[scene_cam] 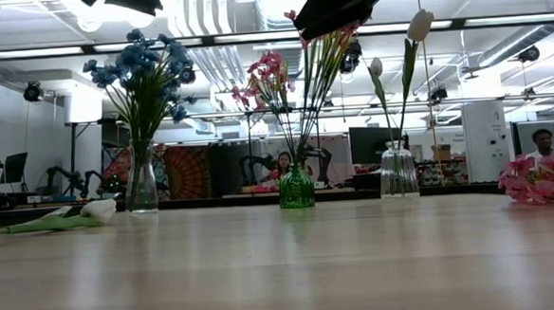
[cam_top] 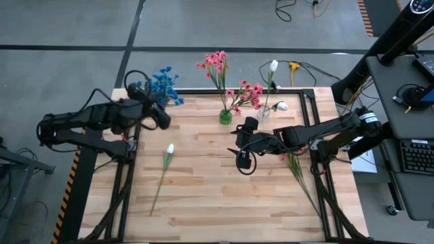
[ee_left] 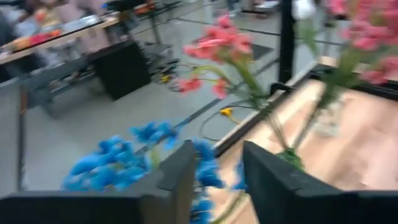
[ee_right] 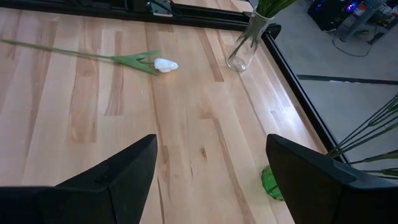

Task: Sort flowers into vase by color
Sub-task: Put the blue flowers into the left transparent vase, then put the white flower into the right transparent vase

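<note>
Blue flowers (cam_top: pixel 163 85) stand in a clear vase (scene_cam: pixel 141 186) at the table's far left corner. Pink flowers (cam_top: pixel 217 62) stand in a green vase (cam_top: pixel 225 116), and white tulips (cam_top: pixel 273 66) in a second clear vase (scene_cam: pixel 398 172). One white tulip (cam_top: pixel 168 150) lies flat on the table, left of centre. A pink flower (scene_cam: pixel 544 177) lies on the right part of the table. My left gripper (cam_top: pixel 161 116) is open, up beside the blue flowers (ee_left: pixel 118 165). My right gripper (ee_right: pixel 211 180) is open above the table's middle, near the green vase (ee_right: pixel 270 180).
A black frame (cam_top: pixel 312 115) runs along the table's edges. Bare wood lies across the near half of the table (cam_top: pixel 224 203). Cables lie on the floor beyond the far edge. A desk with a keyboard (cam_top: pixel 413 156) stands to the right, and people sit in the room behind.
</note>
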`<state>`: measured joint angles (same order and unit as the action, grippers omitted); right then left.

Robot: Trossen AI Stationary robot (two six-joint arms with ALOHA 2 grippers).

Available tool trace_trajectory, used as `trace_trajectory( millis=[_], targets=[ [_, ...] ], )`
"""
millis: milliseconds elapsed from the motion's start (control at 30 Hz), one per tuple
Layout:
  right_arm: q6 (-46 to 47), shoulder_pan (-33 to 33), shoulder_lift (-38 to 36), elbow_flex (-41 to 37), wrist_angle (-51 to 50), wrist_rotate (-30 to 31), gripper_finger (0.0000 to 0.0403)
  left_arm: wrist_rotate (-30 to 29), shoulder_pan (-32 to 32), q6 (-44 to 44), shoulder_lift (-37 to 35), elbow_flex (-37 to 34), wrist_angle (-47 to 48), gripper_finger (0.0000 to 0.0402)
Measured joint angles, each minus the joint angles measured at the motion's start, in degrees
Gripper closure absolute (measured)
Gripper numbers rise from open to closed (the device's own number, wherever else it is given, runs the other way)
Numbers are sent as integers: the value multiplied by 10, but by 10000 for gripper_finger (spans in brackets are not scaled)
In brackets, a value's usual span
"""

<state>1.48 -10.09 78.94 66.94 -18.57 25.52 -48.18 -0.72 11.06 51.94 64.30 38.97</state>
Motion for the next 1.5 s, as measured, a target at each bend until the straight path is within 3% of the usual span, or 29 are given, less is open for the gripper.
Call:
trace_trajectory(
  millis=[167,267,967,1300,1500],
  targets=[
    [4,0,0,0,0,0,110,-8,-30,13,-1,-1,17,374],
    [4,0,0,0,0,0,110,-8,-48,14,-2,-12,20,396],
    [5,0,0,0,0,0,110,6,-84,46,2,-73,45,391],
    [5,0,0,0,0,0,110,7,-83,51,-3,33,129,388],
    [5,0,0,0,0,0,110,62,-34,51,1,105,130,376]
  ],
)
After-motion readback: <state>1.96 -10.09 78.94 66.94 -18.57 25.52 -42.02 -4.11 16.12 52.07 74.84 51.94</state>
